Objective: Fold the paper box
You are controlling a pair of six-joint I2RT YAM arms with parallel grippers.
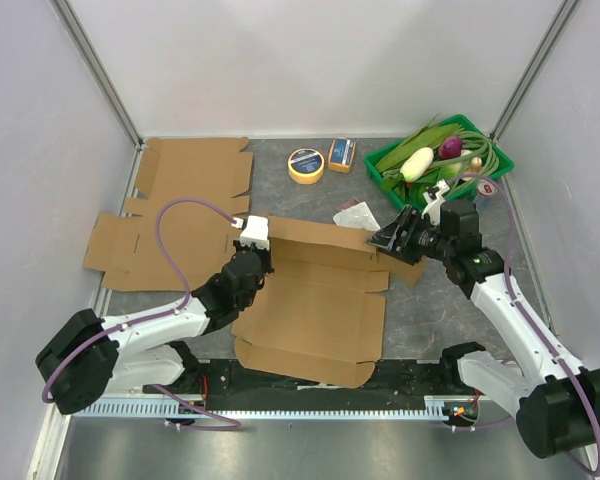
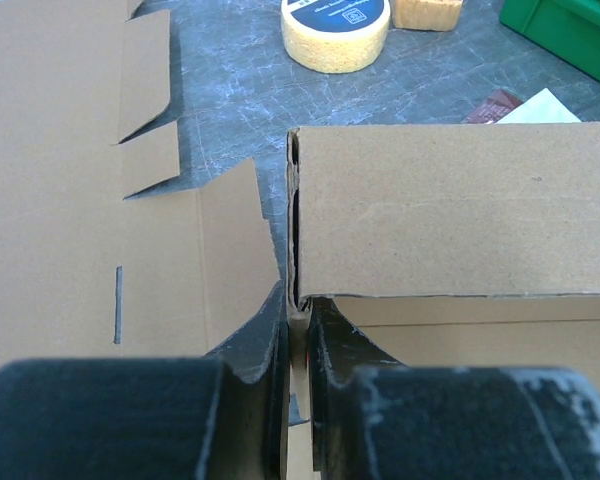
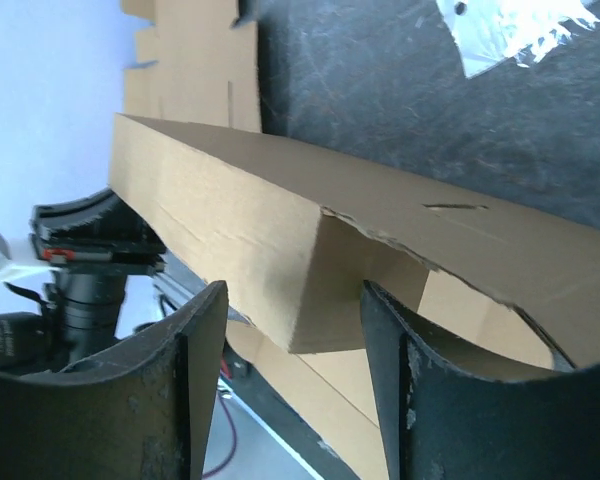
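Now looking down on a grey table (image 1: 420,315) carrying a paper box (image 1: 315,310) (image 2: 450,210) (image 3: 220,220), half folded and sitting just beyond the arm bases. Seeing its base panel lying flat, its long far wall standing upright, and its near flaps spreading flat.

Seeing flat cardboard sheets (image 1: 185,175) lying left of the paper box and beyond its far-left corner, overlapping one another.

Finding the left gripper (image 1: 263,255) (image 2: 298,330) sitting at the left end of the paper box's raised wall. Pinching a thin cardboard edge at that wall's lower corner, with the jaws nearly together.

Finding the right gripper (image 1: 385,240) (image 3: 292,295) hovering at the right end of the same wall. Keeping its fingers (image 3: 180,380) well apart, straddling the wall's end with one on each face. Not managing to tell contact from a near miss there.

Noting a green basket (image 1: 378,168) sitting beyond the paper box's far-right corner, holding vegetables (image 1: 417,163).

Spotting a yellow tape roll (image 1: 306,165) (image 2: 335,35) lying flat beyond the paper box's far wall, with a small orange packet (image 1: 342,154) just beside it on the basket side.

Spotting a clear wrapper (image 1: 358,213) lying just beyond the right end of the paper box's raised wall.
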